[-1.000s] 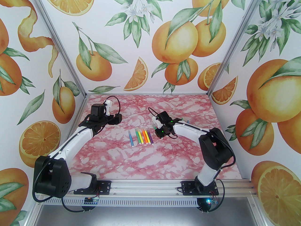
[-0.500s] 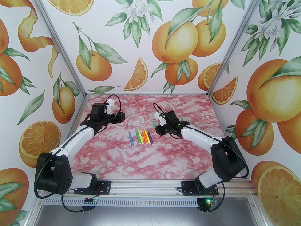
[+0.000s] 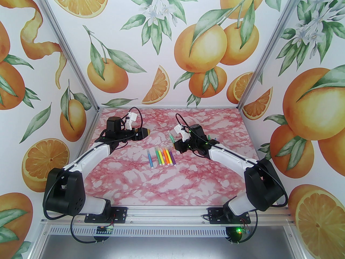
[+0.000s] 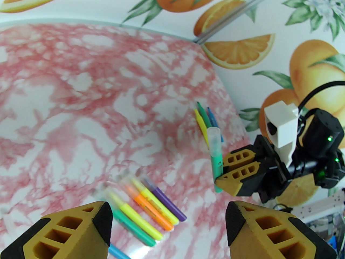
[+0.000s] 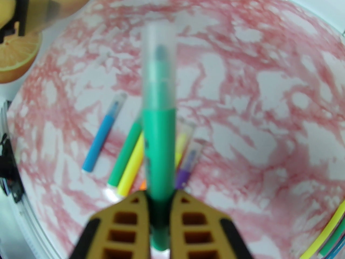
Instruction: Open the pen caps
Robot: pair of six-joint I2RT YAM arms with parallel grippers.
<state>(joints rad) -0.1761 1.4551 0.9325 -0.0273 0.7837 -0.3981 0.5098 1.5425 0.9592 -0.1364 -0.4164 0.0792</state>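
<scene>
Moved since a second ago: right gripper (image 3: 174,142) has carried the green pen (image 3: 171,137) left and up, and left gripper (image 3: 144,131) has swung toward centre.

Top view: glossy pink-marbled table (image 3: 161,187); row of pens (image 3: 161,156), slim bright barrels lying side by side mid-table.

Left wrist view: yellow lattice fingers (image 4: 80,231) with black pads, jaws apart, nothing between them.

Right wrist view: jaws clamped on the smooth green barrel, with the translucent cylindrical cap (image 5: 159,63) fitted at the far end.
</scene>
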